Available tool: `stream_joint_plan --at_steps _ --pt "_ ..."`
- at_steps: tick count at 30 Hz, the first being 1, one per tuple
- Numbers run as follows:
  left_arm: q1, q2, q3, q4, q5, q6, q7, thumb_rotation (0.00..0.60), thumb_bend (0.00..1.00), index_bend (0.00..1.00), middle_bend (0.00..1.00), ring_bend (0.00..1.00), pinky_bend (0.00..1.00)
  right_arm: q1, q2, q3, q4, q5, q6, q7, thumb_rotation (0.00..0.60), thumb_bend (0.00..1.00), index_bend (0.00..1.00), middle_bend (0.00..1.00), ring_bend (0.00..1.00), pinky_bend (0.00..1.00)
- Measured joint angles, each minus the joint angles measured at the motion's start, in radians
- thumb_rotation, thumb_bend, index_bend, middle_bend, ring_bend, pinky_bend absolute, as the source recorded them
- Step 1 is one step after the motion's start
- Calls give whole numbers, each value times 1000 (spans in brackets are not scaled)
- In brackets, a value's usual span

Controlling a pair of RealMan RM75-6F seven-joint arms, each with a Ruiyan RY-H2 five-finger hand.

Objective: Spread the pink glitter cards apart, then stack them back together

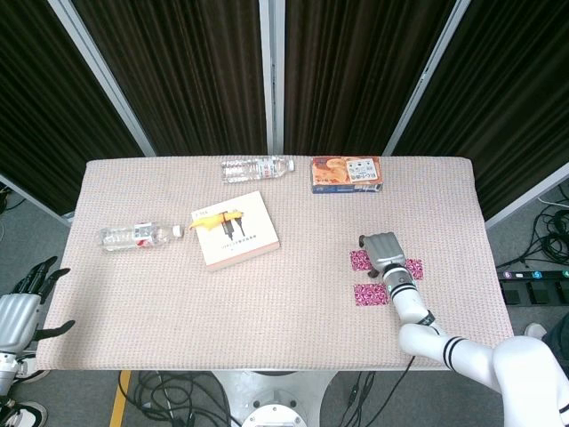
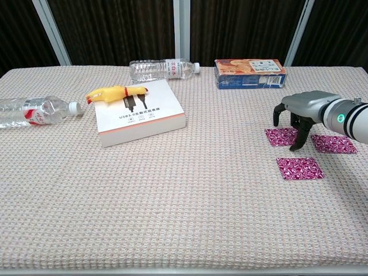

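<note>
Three pink glitter cards lie apart on the right of the table: a left card (image 2: 280, 137) (image 1: 360, 260), a right card (image 2: 334, 144) (image 1: 413, 269) and a nearer card (image 2: 299, 168) (image 1: 371, 294). My right hand (image 2: 300, 112) (image 1: 384, 250) hovers over the left card with fingers arched downward and spread, tips close to or touching its right edge; it holds nothing. My left hand (image 1: 20, 307) hangs off the table's left front corner, fingers spread and empty, seen only in the head view.
A white box (image 2: 140, 112) with a yellow rubber chicken (image 2: 117, 92) on it lies left of centre. One water bottle (image 2: 34, 111) lies at the far left, another (image 2: 163, 69) at the back. A snack box (image 2: 250, 73) sits at the back right.
</note>
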Motion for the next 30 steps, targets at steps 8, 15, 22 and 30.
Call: stream_joint_plan --at_steps 8,15,22,30 --pt "2 0 1 5 0 1 -6 600 0 208 143 88 232 1 -1 3 -3 8 -4 -4 600 0 344 903 949 963" --pt "1 2 1 4 1 -1 -8 600 0 208 143 88 232 0 1 5 -9 14 1 -9 600 0 379 903 950 963" --pt "-1 3 1 2 2 -3 -6 600 0 208 143 88 232 -1 0 7 -9 20 6 -13 600 0 392 905 949 963" --pt "-1 3 1 2 2 -3 -6 600 0 208 143 88 232 -1 -2 11 -10 25 16 -20 600 0 432 915 953 963"
